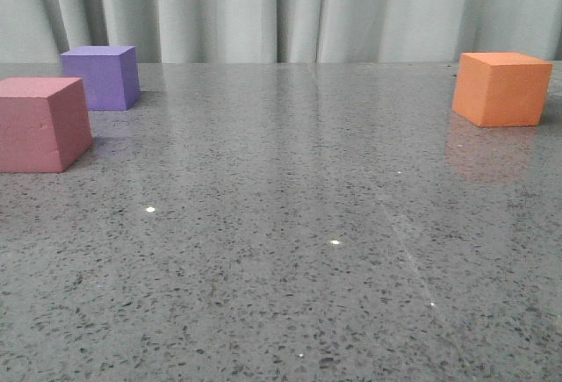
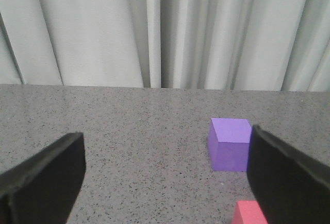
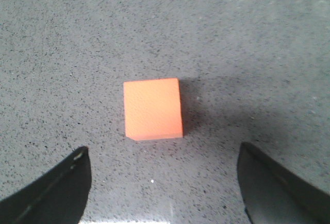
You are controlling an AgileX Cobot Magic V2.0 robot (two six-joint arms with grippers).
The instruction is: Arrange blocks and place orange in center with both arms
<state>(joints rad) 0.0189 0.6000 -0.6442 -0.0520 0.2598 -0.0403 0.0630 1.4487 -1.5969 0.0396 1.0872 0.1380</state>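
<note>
Right tool [image 3: 162,188] above one orange cube [image 3: 153,108]

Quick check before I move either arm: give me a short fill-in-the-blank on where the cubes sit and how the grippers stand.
1. In the front view, the cube alone at far right is ____.
2. The pink cube sits nearer the camera than the ____ one.
3. The right gripper hangs open above the ____ cube.
4. The left gripper is ____.

Missing words: orange; purple; orange; open

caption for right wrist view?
Open right gripper above matte orange foam cube on speckled grey tabletop.
</note>
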